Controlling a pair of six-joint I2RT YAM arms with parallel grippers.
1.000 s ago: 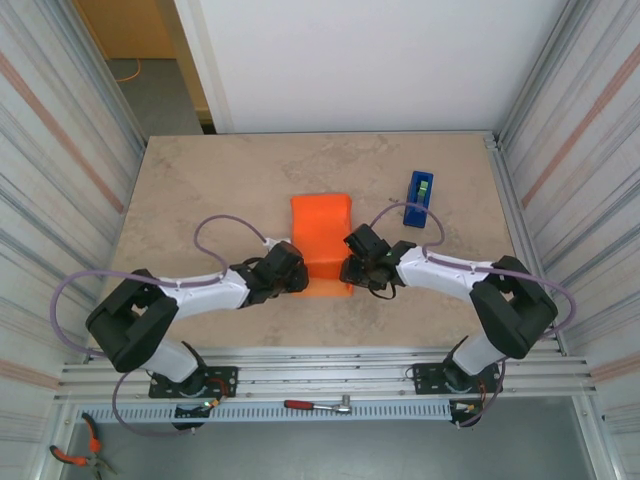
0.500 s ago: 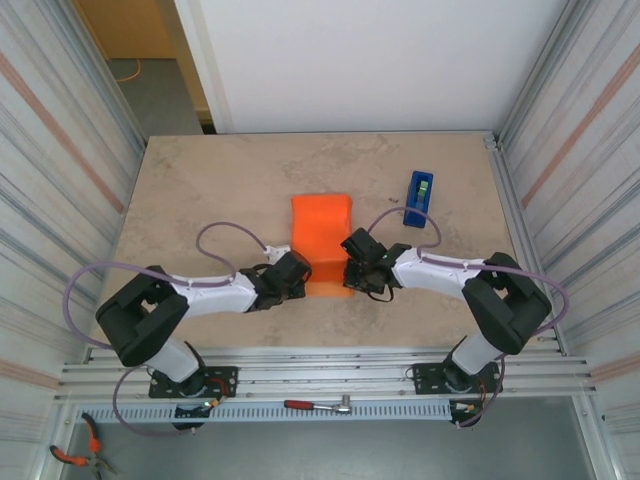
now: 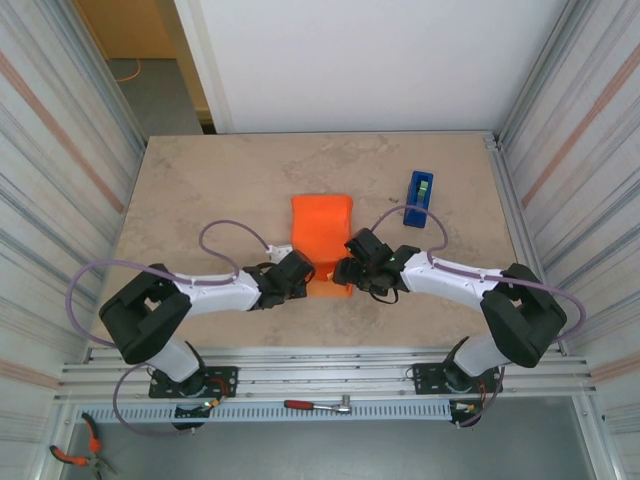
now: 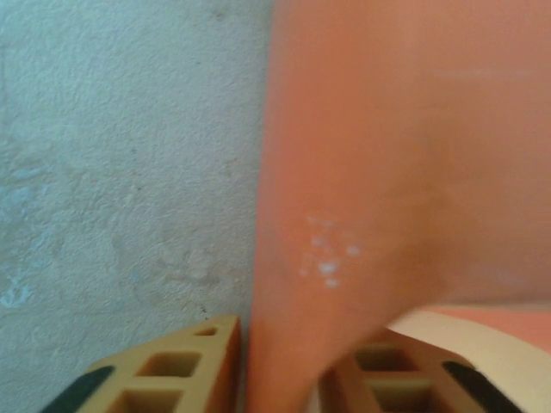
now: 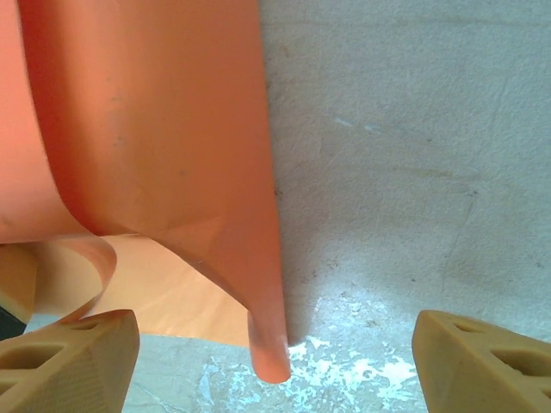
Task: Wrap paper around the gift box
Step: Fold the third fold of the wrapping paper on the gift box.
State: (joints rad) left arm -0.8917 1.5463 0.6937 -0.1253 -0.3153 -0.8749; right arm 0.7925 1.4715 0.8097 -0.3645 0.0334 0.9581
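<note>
**A:** Where is the paper (image 3: 322, 228)?

**B:** From above, it lies folded into a narrow orange bundle in the middle of the worktop (image 3: 200, 190). Its long side runs from 12 to 6 o'clock and its far corners curl up. The left hand (image 3: 308, 277) meets its near end at 7 o'clock, the right hand (image 3: 342, 270) at 5 o'clock. A blue tape dispenser (image 3: 419, 198) sits well apart at 2 o'clock.

**A:** And the gift box?

**B:** Hidden; the paper covers whatever lies under it.

**A:** Do the wrist cameras add anything?

**B:** Yes. From above both hands are dark lumps, and how their tips stand cannot be read. The right wrist view shows the right hand's tan fingers (image 5: 73, 361) standing wide apart. A rolled corner of paper hangs between them, touching neither, with bare worktop at 3 o'clock. The left wrist view shows a blurred fold of paper running down between the left hand's fingers (image 4: 164, 374), which sit close on either side. Whether they pinch it I cannot tell.

**A:** Anything else unclear?

**B:** A pale cream strip (image 4: 482, 344) at 4 o'clock in the left wrist view, cut off by the frame edge and too blurred to name.
</note>
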